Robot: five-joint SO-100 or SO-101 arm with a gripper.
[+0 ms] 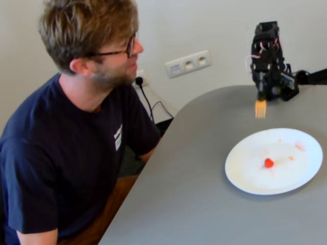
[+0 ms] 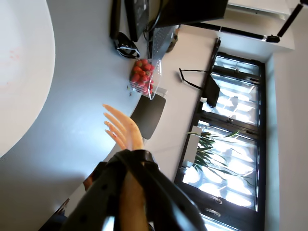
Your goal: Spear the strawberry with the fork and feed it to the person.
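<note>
My end effector (image 1: 261,97) is clamped on the fork (image 1: 260,108), whose prongs hang down above the desk (image 1: 194,168), clear of the plate (image 1: 301,168). The strawberry (image 1: 269,163) lies near the plate's middle, at six o'clock from the fork in the fixed view. The person (image 1: 76,132) sits at nine o'clock, facing the desk.

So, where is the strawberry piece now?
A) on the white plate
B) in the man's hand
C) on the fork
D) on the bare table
A: in the fixed view the strawberry lies near the middle of the plate, while the fork hangs above the table with nothing on its prongs.
</note>
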